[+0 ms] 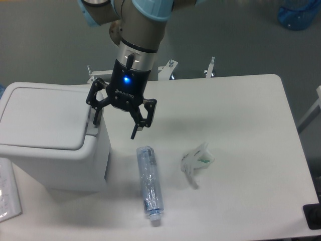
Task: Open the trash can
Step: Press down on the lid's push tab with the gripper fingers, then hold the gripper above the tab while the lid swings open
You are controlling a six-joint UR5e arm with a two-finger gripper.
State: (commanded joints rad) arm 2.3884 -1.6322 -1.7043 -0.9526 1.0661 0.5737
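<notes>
Camera view: our black two-finger claw [116, 122] hangs released; press one finger squarely on large white boxy plastic trash can [47, 138]'s grey push tab [93, 128].

So the white rounded-corner counter [241, 115] has a big white boxy plastic trash can [50, 145] sitting on its left side, lid shut flat. Just right of it lies a clear plastic bottle [149, 184] on its side, cap end pointing toward the near edge. A crumpled white wrapper [196, 159] sits near the bottle. A white paper sheet [9, 193] pokes in at the left edge.
</notes>
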